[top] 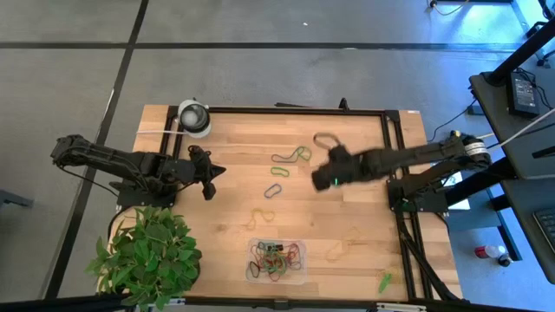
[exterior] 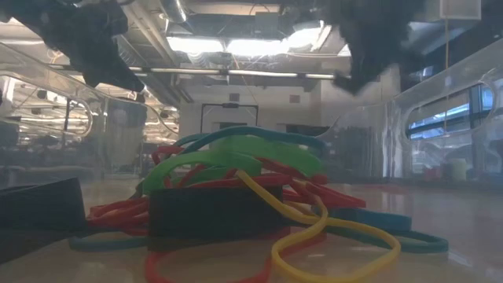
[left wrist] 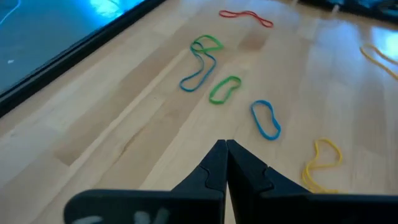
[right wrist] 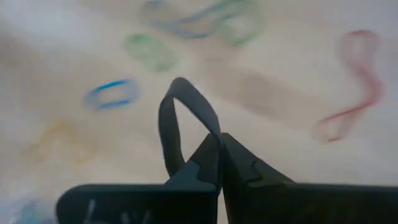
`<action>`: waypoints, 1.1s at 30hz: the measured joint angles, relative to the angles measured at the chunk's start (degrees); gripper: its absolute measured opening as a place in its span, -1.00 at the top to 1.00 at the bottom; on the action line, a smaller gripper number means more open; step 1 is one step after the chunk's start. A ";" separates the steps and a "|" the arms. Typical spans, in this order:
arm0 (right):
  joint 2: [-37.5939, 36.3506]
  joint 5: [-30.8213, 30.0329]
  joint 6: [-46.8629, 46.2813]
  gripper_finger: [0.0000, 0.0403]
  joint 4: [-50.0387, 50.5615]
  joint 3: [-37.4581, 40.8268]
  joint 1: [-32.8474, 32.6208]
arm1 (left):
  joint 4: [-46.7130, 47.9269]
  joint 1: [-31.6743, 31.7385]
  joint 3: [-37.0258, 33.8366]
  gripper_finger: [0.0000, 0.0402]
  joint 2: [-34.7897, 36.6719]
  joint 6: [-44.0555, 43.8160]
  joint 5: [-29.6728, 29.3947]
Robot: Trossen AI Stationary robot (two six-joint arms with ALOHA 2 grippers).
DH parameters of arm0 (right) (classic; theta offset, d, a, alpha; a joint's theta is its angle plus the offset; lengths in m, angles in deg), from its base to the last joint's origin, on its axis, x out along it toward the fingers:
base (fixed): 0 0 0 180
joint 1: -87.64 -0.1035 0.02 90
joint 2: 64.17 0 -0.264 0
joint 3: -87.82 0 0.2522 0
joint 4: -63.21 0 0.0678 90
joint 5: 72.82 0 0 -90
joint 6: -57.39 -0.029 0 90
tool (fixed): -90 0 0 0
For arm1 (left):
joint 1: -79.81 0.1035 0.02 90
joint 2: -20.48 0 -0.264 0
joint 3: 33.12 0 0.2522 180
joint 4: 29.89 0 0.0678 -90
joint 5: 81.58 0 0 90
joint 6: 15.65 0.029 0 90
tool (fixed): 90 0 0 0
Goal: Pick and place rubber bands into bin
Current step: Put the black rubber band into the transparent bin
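Loose rubber bands lie flat on the wooden table (top: 225,225): a green-and-blue tangle (top: 290,156), a green one (top: 279,171), a blue one (top: 271,191), a red one (top: 325,139) and yellow ones (top: 258,217). The clear bin (top: 277,260) near the front edge holds several bands, which fill the low view as a heap (exterior: 236,189). My right gripper (top: 323,180) hangs over the table's middle, shut on a black rubber band (right wrist: 177,118). My left gripper (top: 208,186) is shut with nothing in it (left wrist: 225,149), above the table's left part. My right gripper pinches one end of the black rubber band (right wrist: 211,140) between its two fingertips (right wrist: 239,158). The fingers slant down from the table's right side. The rest of the band sticks out past the fingertips as a narrow loop (right wrist: 180,90), lifted clear of the table.
A round white-and-grey object (top: 194,117) stands at the far left corner and a potted plant (top: 147,256) at the near left corner. More yellow bands (top: 342,247) and a green one (top: 384,282) lie at the near right. A black frame (top: 390,130) borders the table.
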 joint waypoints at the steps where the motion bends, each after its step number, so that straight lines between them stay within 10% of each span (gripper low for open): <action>1: 1.66 -1.34 -1.96 0.99 0.50 -2.56 -3.15 | 0.00 0.00 0.00 0.99 0.00 0.81 0.20; 17: 43.44 8.30 -13.06 0.96 10.74 -48.48 -23.19 | 0.02 0.02 0.00 0.99 0.00 8.07 0.34; 33: 48.55 16.00 -19.54 0.34 15.68 -53.28 -25.01 | -0.02 0.02 0.00 0.68 0.00 6.47 4.21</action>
